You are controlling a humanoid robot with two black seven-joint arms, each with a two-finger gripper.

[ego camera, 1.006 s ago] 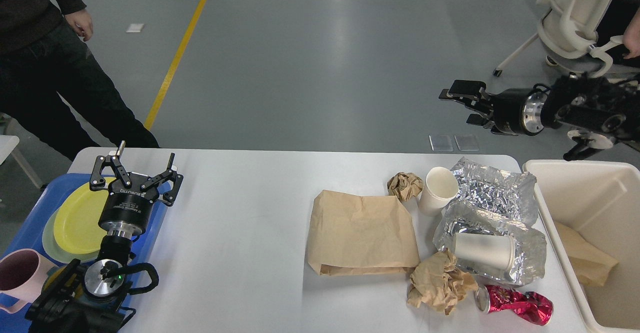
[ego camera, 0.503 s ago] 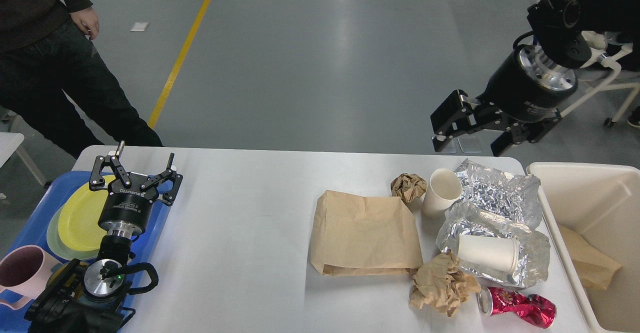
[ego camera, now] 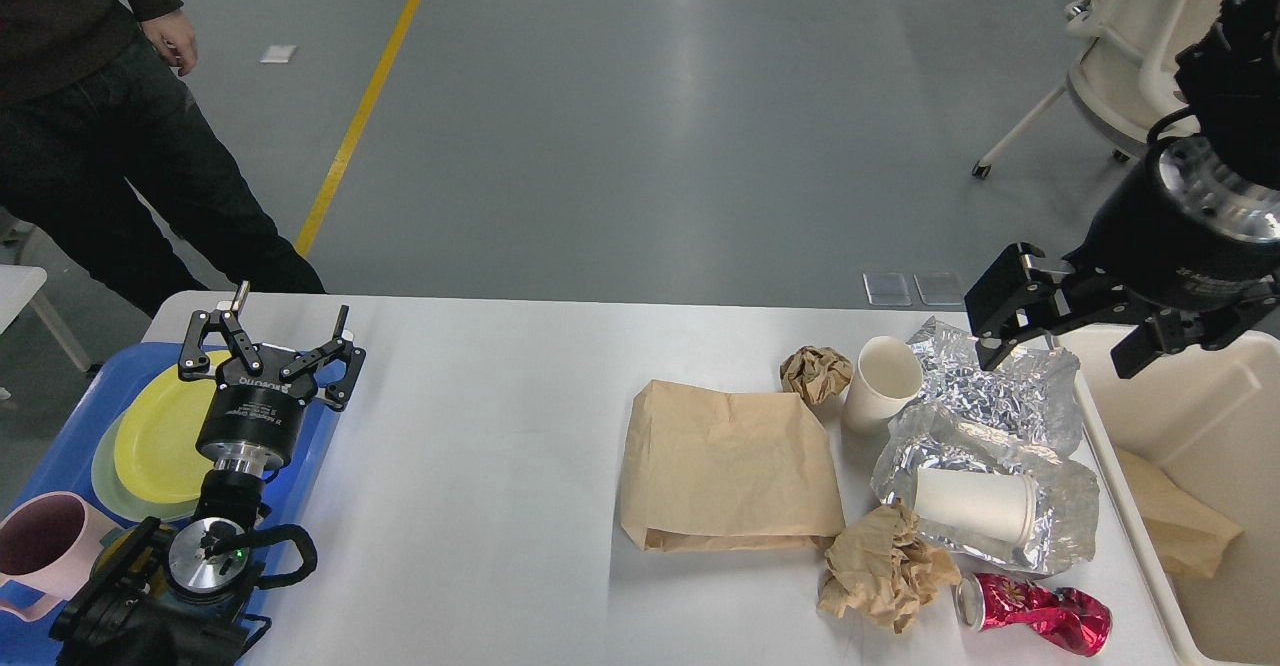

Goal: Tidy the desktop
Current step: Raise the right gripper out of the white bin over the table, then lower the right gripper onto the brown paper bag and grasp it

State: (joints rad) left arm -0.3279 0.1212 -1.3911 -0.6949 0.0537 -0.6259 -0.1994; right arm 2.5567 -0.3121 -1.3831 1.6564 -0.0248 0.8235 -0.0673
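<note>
- the desktop [ego camera: 480, 506] fills the lower part of the view, white, with rounded far corners.
- left gripper [ego camera: 270, 331] stands over the desktop's left end, by the edge of the blue tray [ego camera: 60, 461]; its fingers are spread wide and nothing is between them.
- right gripper [ego camera: 1065, 341] hangs above the far right corner of the desktop, over the foil and the bin's rim; its fingers are wide apart and empty.
- on the tray lies a yellow plate [ego camera: 160, 436] on a paler plate, with a pink mug [ego camera: 45, 546] near the front.
- a flat brown bag [ego camera: 725, 466] lies right of the desktop's middle.
- a small paper ball [ego camera: 812, 371] sits just behind the bag, beside an upright white cup [ego camera: 880, 381].
- crumpled foil [ego camera: 1010, 386] lies right of that cup; a second foil sheet [ego camera: 1000, 506] in front of it carries a cup on its side [ego camera: 975, 506].
- a bigger paper wad [ego camera: 885, 566] touches the bag's near right corner.
- a crushed red can [ego camera: 1040, 611] lies near the front edge, just right of the wad.
- the cream bin [ego camera: 1180, 366] stands at the desktop's right end, with brown paper [ego camera: 1175, 521] inside.
- a person in dark clothes [ego camera: 90, 116] stands behind the far left corner.
- a white chair [ego camera: 1130, 46] stands on the floor at the upper right.
</note>
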